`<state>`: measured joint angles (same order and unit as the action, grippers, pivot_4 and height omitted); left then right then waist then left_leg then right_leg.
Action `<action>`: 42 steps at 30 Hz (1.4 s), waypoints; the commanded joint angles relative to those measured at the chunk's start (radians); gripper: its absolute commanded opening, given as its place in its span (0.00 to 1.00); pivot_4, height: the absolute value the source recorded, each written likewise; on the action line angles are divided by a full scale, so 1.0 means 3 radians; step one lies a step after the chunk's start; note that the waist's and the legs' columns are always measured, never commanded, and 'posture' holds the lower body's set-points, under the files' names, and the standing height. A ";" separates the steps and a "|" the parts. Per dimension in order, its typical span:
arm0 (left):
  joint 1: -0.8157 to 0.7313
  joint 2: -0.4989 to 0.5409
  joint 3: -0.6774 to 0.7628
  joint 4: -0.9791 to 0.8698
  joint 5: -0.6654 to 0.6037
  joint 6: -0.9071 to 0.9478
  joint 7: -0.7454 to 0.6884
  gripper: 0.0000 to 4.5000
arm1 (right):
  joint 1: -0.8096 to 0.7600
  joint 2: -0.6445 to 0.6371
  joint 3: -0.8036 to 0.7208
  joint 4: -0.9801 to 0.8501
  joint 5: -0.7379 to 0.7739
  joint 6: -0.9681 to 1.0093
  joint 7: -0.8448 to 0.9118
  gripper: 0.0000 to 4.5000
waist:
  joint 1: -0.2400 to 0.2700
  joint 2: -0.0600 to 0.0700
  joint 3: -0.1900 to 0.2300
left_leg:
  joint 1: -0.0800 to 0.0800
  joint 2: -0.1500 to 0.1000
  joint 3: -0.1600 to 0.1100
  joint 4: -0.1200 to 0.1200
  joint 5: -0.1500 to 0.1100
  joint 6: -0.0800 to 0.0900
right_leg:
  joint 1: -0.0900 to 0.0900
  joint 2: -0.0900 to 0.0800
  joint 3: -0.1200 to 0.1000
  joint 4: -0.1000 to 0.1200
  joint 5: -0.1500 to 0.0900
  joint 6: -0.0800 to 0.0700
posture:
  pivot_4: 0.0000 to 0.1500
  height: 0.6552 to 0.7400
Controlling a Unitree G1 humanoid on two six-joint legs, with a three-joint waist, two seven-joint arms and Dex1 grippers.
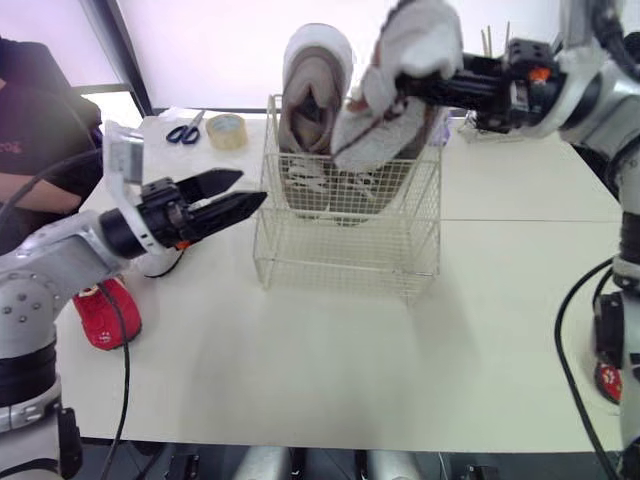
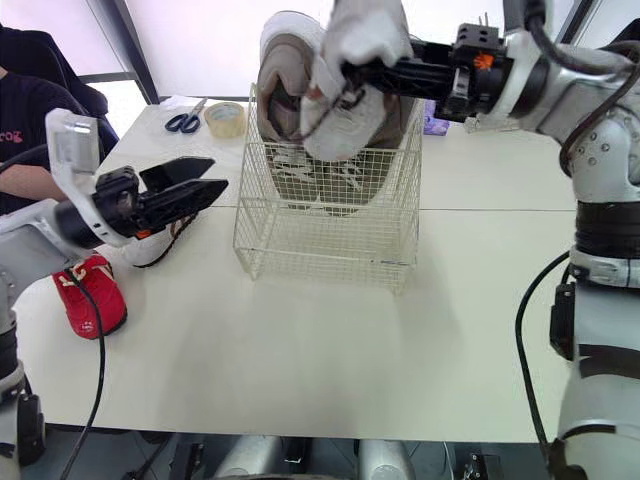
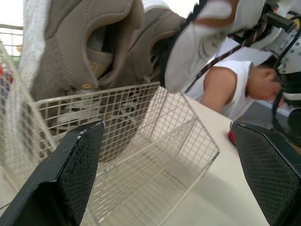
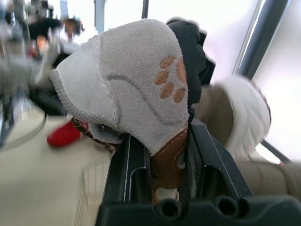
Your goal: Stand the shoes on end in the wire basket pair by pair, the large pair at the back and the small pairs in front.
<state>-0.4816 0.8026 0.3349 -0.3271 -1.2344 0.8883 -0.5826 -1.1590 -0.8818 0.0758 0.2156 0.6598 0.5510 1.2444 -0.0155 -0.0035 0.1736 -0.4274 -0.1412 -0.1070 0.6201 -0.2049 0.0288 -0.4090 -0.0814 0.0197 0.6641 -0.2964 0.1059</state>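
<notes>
Fingers on the right (image 1: 445, 88) are clamped on a small pale shoe (image 1: 420, 35) hanging over the wire basket (image 1: 350, 250), beside the big pair (image 1: 310, 100) standing at the back. Tilted like that, it could snag the rim or topple a big shoe; fingers on the left (image 1: 235, 207) gape empty beside the basket.

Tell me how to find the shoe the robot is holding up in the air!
Find the wire basket in the middle of the table. Just above its back, the right fingers pinch a white shoe. Unlike the beige shoe standing in the basket beside it, this one is fuzzy and has a brown paw print on its side.
</notes>
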 commanded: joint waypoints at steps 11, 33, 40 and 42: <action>0.0072 0.0023 0.0107 -0.0198 0.0107 -0.0080 0.0005 0.98 | -0.0048 0.0055 0.0362 0.0892 -0.1303 -0.1160 0.0639 0.10 | 0.0013 0.0001 0.0002 | -0.0001 0.0000 0.0000 -0.0002 0.0010 -0.0017 | -0.0002 0.0000 0.0000 0.0000 0.0000 0.0000 | 1.00 1.00; 0.0261 0.0398 0.0279 0.0110 0.0924 -0.0302 -0.0036 1.00 | 0.0151 -0.0446 -0.0240 0.0040 -0.1084 -0.0524 0.0825 0.99 | 0.0006 0.0002 0.0002 | 0.0000 0.0000 0.0000 -0.0011 0.0009 -0.0016 | -0.0005 0.0000 0.0001 0.0000 0.0000 0.0000 | 1.00 1.00; -0.0189 0.0734 0.0035 0.1256 0.1808 -0.0604 -0.0066 1.00 | -0.0065 0.0012 -0.0599 -0.0752 0.0000 0.0501 0.0627 0.99 | 0.0016 0.0007 0.0005 | 0.0001 0.0004 -0.0002 -0.0019 0.0005 -0.0015 | -0.0009 0.0002 -0.0001 0.0002 0.0001 -0.0003 | 1.00 1.00; -0.0480 0.0817 -0.0177 0.1808 0.2083 -0.0681 -0.0200 1.00 | -0.0014 0.0209 -0.0630 -0.1021 0.0324 0.0739 0.0502 0.99 | 0.0017 0.0007 0.0005 | 0.0001 0.0002 -0.0001 -0.0018 0.0003 -0.0012 | -0.0007 0.0001 0.0000 -0.0001 0.0001 -0.0003 | 1.00 1.00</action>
<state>-0.5694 1.0204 0.3183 0.1133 -0.6794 0.7212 -0.6072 -1.1591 -0.8391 -0.0822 -0.0174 0.6608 0.7135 1.4288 -0.0104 -0.0014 0.1752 -0.4273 -0.1408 -0.1074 0.6147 -0.2040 0.0254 -0.4113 -0.0813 0.0196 0.6637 -0.2960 0.1052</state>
